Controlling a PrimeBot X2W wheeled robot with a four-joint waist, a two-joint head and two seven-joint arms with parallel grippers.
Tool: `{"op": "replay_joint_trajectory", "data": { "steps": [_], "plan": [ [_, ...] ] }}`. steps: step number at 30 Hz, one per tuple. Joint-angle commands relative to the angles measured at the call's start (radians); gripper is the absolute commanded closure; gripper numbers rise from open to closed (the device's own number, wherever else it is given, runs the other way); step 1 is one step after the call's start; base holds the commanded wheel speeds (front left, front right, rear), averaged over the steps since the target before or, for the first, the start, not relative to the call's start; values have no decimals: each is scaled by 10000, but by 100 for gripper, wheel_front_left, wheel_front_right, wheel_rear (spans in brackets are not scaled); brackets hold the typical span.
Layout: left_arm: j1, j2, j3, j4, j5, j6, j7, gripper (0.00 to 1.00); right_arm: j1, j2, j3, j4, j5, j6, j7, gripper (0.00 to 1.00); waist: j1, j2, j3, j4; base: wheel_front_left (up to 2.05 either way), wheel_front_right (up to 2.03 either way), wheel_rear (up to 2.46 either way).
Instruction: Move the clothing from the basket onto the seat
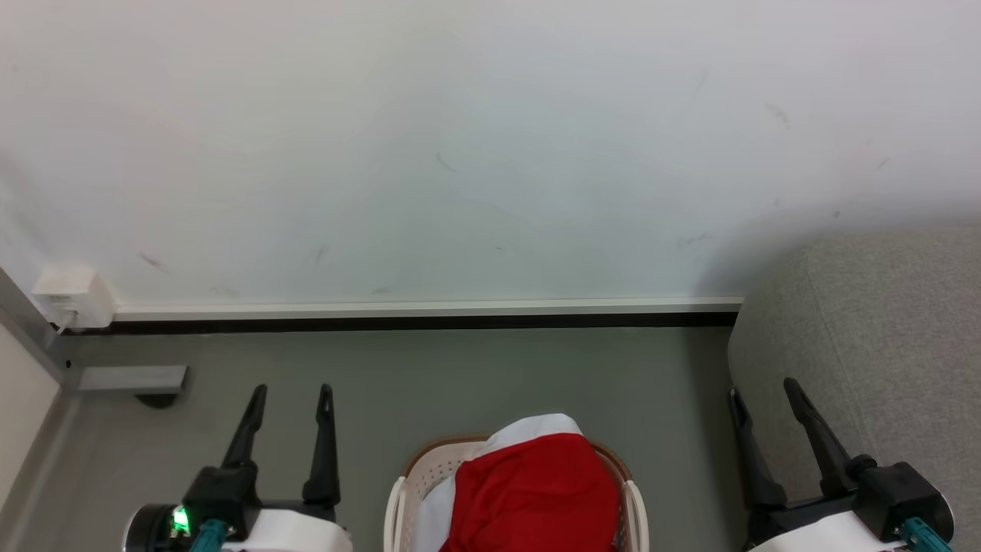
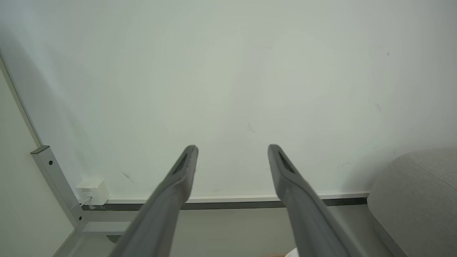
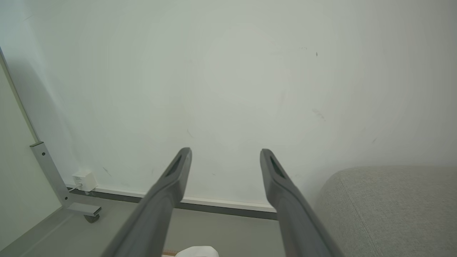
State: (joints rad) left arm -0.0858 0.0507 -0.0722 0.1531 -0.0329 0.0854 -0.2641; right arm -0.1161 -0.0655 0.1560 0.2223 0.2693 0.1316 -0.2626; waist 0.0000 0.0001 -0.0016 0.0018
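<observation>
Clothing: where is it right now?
Head view, bottom centre: the clothing lies heaped in the basket on the floor, between the left gripper and the right gripper, with the seat off to the right.

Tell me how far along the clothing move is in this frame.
Done: nothing yet; the red clothing lies piled in the basket. In hand: nothing; the left hand and right hand stand open and empty on either side of the basket, touching no fabric. Left: grasp the clothing, lift it out and lay it on the grey seat at the right.
</observation>
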Motion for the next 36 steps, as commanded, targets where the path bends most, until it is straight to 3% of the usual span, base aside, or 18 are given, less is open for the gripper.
{"op": "replay_joint_trajectory", "data": {
  "steps": [1, 22, 36],
  "plan": [
    [-35, 35, 35, -2, -14, -1, -7, 0, -60, -13, -14, 19, -71, -17, -33, 0, 0, -1, -5, -5, 0, 0, 0],
    [-47, 13, 93, 35, -123, -93, -7, 0, -78, -92, 47, 35, -36, -17, -34, 0, 0, -1, 7, -104, 0, 0, 0],
    [-697, 13, 323, -134, -273, -314, -6, 0, -771, -182, -189, -353, -123, -17, -20, 0, 0, -1, 1358, -1020, 0, 0, 0]
  ]
}}
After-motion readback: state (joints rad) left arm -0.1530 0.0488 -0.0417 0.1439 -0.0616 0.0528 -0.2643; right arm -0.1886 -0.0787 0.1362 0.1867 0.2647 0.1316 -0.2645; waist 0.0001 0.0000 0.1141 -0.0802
